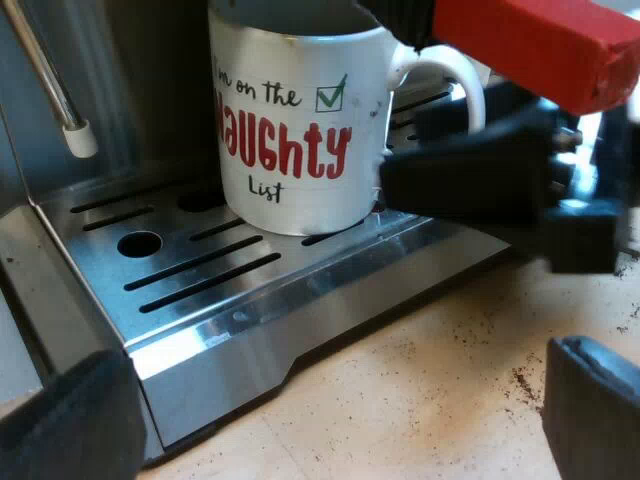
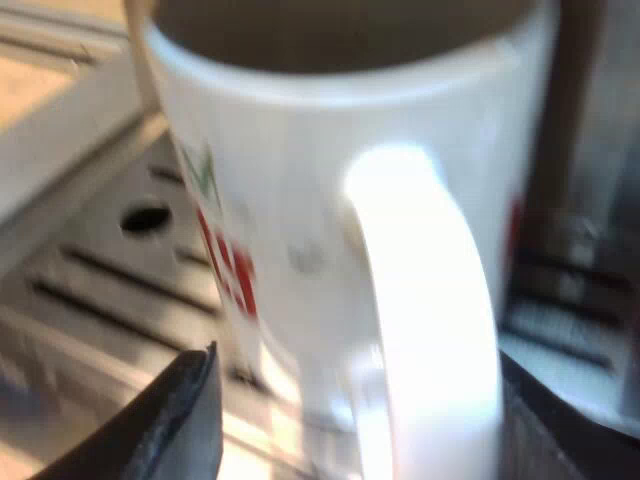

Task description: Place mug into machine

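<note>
Left and right wrist views, mug at the machine.

Nearest, my left pincer (image 1: 340, 400) hangs spread wide and holds nothing. It sits low over the tan surface (image 1: 420, 400), which is flecked with coffee grounds (image 1: 522, 380). Just ahead of it begins the slotted drip tray (image 1: 200, 270) of the espresso machine (image 1: 150, 60). The mug (image 1: 290, 130) stands upright on that tray, long axis vertical, printed side turned toward the left pincer.

My right pincer (image 2: 360, 385) is much the nearer arm. Its fingers are parted and straddle the mug handle (image 2: 430, 300). I see a clear gap on one side, while the other finger lies close against the loop, contact uncertain. I read it as not clamped.

The mug lies directly ahead of the right pincer, so I judge placement essentially done, with only a straight backward withdrawal left.

Beyond and above the right pincer, the holder's red handle end (image 1: 540, 40) juts out. A rising exit would likely meet it.

Farthest, the steam wand (image 1: 60, 100) hangs beside the mug, apart from it and clear of both pincers.
</note>
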Robot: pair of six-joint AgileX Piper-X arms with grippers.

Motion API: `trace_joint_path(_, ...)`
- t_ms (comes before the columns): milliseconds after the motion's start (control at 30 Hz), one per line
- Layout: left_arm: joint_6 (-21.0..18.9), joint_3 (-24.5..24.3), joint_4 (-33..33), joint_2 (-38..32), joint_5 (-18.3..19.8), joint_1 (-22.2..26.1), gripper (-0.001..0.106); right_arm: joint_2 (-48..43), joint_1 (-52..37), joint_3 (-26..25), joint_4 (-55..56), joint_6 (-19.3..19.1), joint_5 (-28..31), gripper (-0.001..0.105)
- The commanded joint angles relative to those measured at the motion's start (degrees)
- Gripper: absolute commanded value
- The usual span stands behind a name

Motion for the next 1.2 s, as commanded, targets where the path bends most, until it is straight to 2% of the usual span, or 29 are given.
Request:
trace_joint_path(33, -0.6, -0.2, -0.9, 0.2, -0.7, -0.3, 0.082, 2.2, -0.4, -3.7, -1.1, -0.7, -0.4, 0.051)
trace_joint_path(333, -1.0, -0.2, -0.9, 0.2, -0.4, -0.3, 0.082, 6.1, -1.2, -9.9, -0.2, -0.7, 0.7, 0.051)
trace_joint_path(500, -1.0, -0.2, -0.9, 0.2, -0.4, -0.3, 0.082, 5.6, -1.2, -10.2, 0.7, -0.7, 1.1, 0.051)
trace_joint_path(700, -1.0, -0.2, -0.9, 0.2, -0.4, -0.3, 0.082, 0.5, -1.2, -9.3, 12.1, 1.2, 1.0, 0.051)
trace_joint_path(900, -1.0, -0.5, -0.8, 0.2, -0.1, -0.3, 0.082, -9.8, -0.5, -4.5, 21.8, 1.0, 0.9, 0.051)
trace_joint_path(1000, -0.9, -2.4, -0.6, 0.2, 1.1, -0.3, 0.082, -14.5, 0.4, -2.3, 27.5, 1.1, 1.2, 0.049)
trace_joint_path(1100, -0.5, -5.2, -0.6, 0.2, 1.0, -0.3, 0.082, -19.6, 2.0, -1.1, 33.0, 1.1, 1.2, 0.036)
trace_joint_path(1200, -0.5, -8.2, -0.1, 0.2, 1.0, -0.3, 0.082, -25.4, 4.7, -1.0, 39.5, 1.1, 1.3, 0.011)
